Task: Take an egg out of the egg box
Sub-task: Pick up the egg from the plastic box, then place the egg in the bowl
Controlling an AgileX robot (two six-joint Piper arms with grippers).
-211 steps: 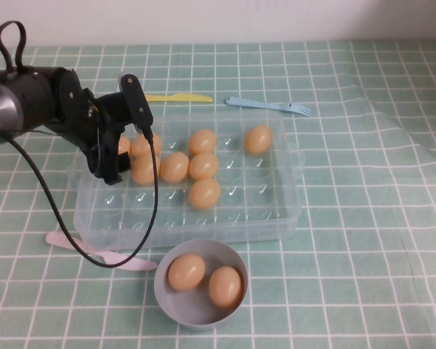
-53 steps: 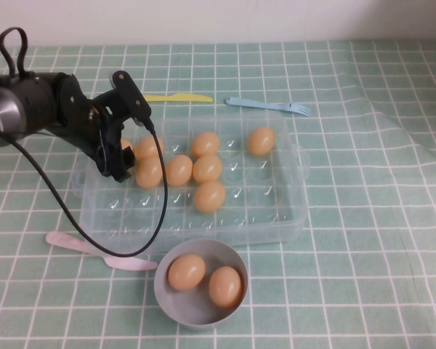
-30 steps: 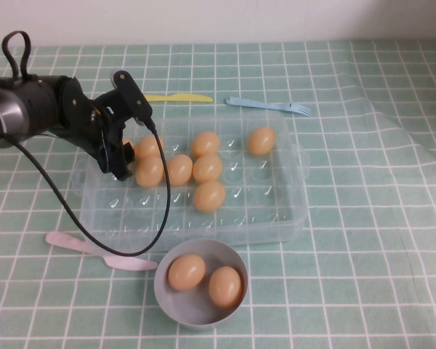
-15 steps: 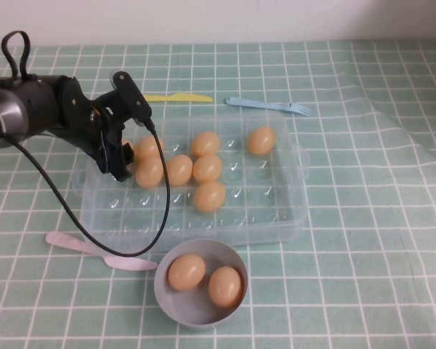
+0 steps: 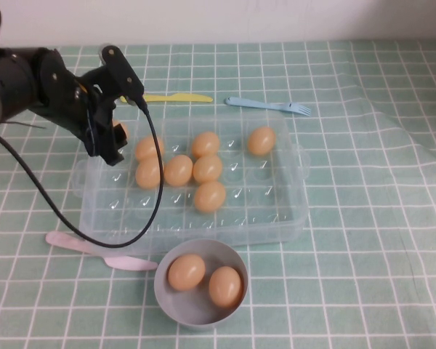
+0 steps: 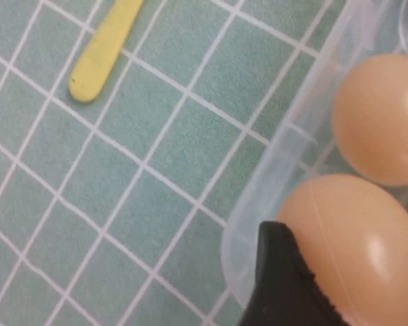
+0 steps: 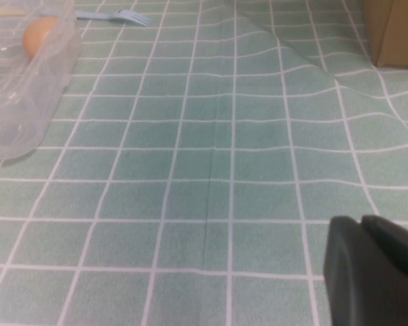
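Note:
The clear plastic egg box [image 5: 299, 190] lies mid-table with several tan eggs in its slots, such as one [image 5: 209, 196] near the middle. My left gripper [image 5: 113, 144] is over the box's far-left corner, shut on one egg [image 5: 120, 131] and holding it just above the rim. In the left wrist view this egg [image 6: 357, 248] presses against my black finger [image 6: 280, 278], with the box rim [image 6: 258, 193] and another egg [image 6: 381, 119] beneath. My right gripper [image 7: 362, 224] is shut and empty, low over the cloth to the right of the box [image 7: 27, 102].
A grey-blue bowl [image 5: 167, 298] holding two eggs stands in front of the box. A pink knife [image 5: 94, 251] lies at the box's front left. A yellow knife [image 5: 178, 97] and a blue fork [image 5: 269, 106] lie behind it. A cardboard box [image 7: 394, 30] stands far right.
My left gripper has risen, lifting one egg out of the box's far-left corner. The other eggs have stayed in place.

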